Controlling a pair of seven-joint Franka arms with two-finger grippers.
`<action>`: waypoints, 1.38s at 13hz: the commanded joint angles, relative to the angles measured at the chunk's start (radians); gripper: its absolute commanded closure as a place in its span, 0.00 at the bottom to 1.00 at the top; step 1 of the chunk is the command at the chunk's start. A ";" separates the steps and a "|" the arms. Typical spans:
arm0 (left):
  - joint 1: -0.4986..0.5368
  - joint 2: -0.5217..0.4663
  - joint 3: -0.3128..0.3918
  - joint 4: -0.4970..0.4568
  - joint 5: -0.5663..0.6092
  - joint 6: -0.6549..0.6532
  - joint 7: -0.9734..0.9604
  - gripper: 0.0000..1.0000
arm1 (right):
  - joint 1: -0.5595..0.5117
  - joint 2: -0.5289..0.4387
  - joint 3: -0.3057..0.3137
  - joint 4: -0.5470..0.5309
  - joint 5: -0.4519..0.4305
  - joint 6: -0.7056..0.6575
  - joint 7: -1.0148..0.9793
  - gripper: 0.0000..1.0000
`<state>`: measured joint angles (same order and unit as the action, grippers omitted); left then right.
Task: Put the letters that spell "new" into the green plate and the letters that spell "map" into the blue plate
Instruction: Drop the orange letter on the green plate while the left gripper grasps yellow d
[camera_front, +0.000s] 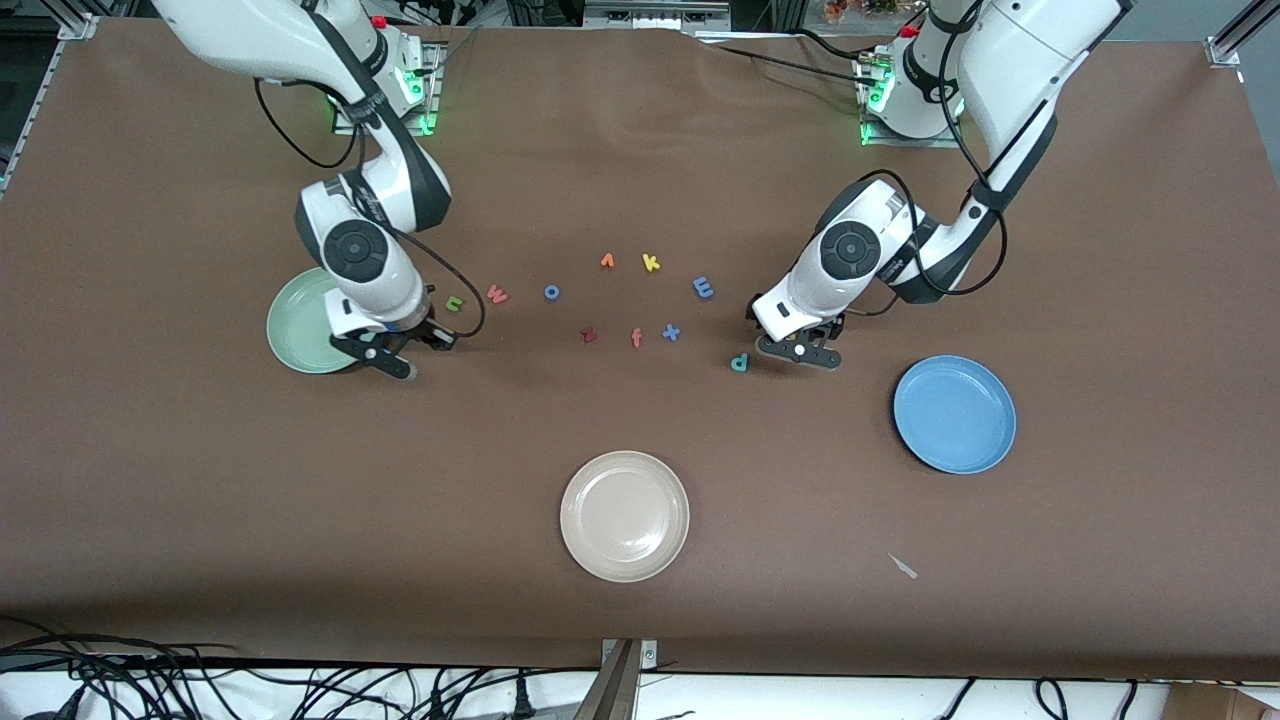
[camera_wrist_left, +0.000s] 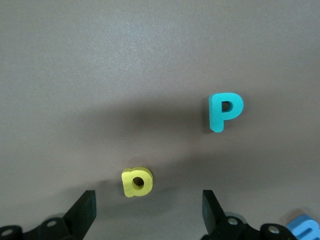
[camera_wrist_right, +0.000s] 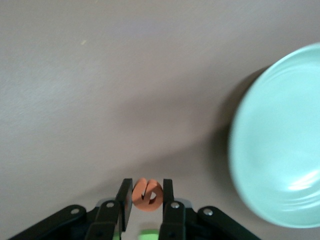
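Here, the right gripper (camera_wrist_right: 148, 196) pinches the orange "e" (camera_wrist_right: 147, 195) between its fingers, low over the bench (camera_front: 200, 480) just beside the green plate (camera_front: 300, 330). The left gripper (camera_wrist_left: 150, 210) stands spread wide just above the yellow "a" (camera_wrist_left: 136, 182), jaws on either side and not yet touching it; the teal "p" (camera_wrist_left: 224, 112) lies near it, apart.

On the bench between the arms, the green "n" (camera_front: 454, 303), salmon "w" (camera_front: 497, 294) and blue "m" (camera_front: 704, 288) wait among the decoys: a blue "o" (camera_front: 552, 291), yellow "k" (camera_front: 651, 263), dark red "z" (camera_front: 589, 335), salmon "f" (camera_front: 636, 338) and blue "x" (camera_front: 671, 332). The blue plate (camera_front: 955, 413) and the cream plate (camera_front: 624, 515), nearer the front camera, both sit empty.

The risks look plain. The "e" is held by a narrow pinch on soft foam; a quick swing toward the plate could twist it loose, and a release at the rim would drop it on the bench. On the other arm, closing off-centre could squirt the small "a" sideways toward the "p", or tip it flat out of reach. Similar colours invite a wrong pick later.
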<state>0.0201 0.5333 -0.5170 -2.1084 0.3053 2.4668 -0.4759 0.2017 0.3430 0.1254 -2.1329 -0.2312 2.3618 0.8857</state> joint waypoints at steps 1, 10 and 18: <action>-0.011 0.023 0.012 0.027 0.054 -0.014 -0.027 0.11 | -0.001 -0.062 -0.091 -0.030 -0.010 -0.064 -0.166 0.98; -0.011 0.042 0.021 0.022 0.077 -0.017 -0.035 0.56 | -0.002 -0.042 -0.202 -0.111 0.015 -0.031 -0.315 0.00; 0.020 -0.001 0.023 0.065 0.110 -0.124 -0.023 0.96 | 0.137 -0.029 -0.070 -0.059 0.213 0.005 0.027 0.01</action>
<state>0.0236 0.5576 -0.4986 -2.0866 0.3678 2.4323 -0.4868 0.3025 0.3170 0.0590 -2.1401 -0.0334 2.2925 0.8707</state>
